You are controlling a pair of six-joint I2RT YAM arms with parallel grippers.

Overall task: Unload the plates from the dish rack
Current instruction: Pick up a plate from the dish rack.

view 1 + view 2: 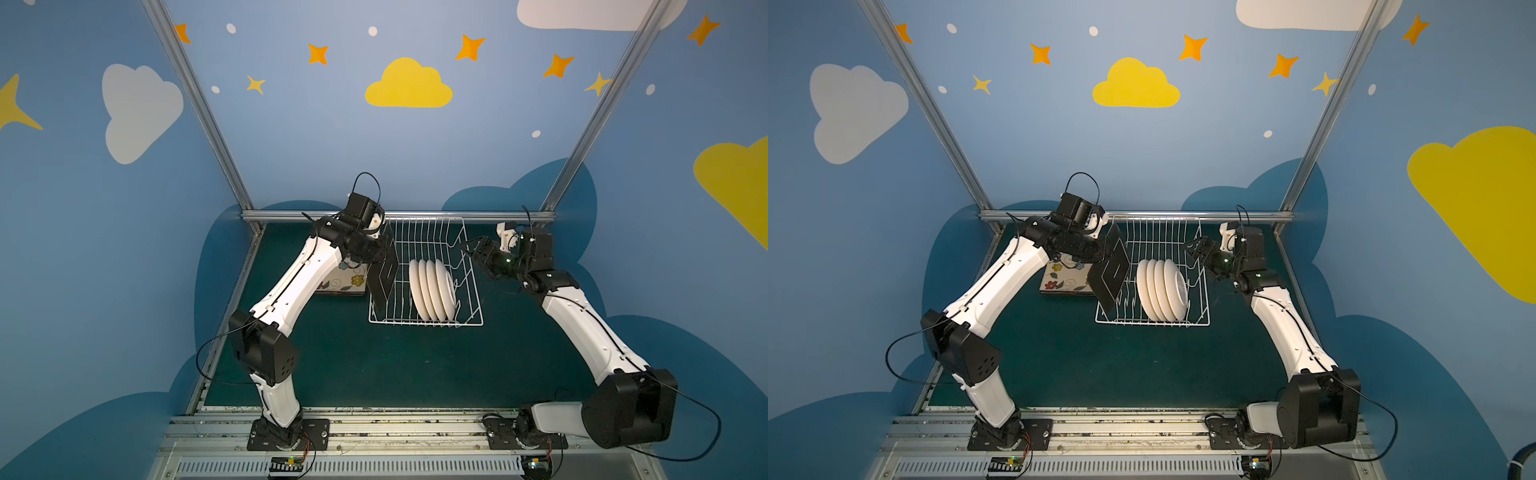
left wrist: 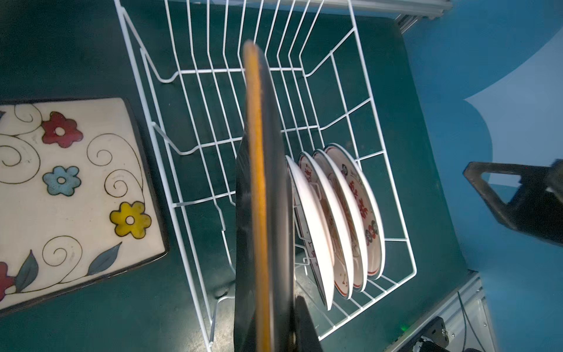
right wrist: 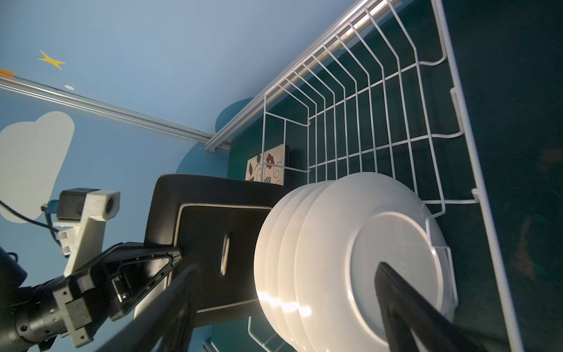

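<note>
Left claw (image 1: pixel 1108 254) pinches black plate (image 1: pixel 1109 277); white plates (image 1: pixel 1160 291), seemingly four, in rack (image 1: pixel 1154 324).

Both arms have smooth white shells, the left arm (image 1: pixel 291 286) and the right arm (image 1: pixel 582 328) alike, with chunky black blocks (image 1: pixel 266 349) at the bends. Thin black cables (image 1: pixel 720 428) loop out of them. Each has a flat black foot (image 1: pixel 313 428) with silver screws. A white holder (image 3: pixel 88 219) carries a small black camera. The right gripper (image 1: pixel 477 247) is black, with three-cornered fingers (image 2: pixel 502 168), and a tiny green light (image 1: pixel 508 261) glows behind it.
</note>
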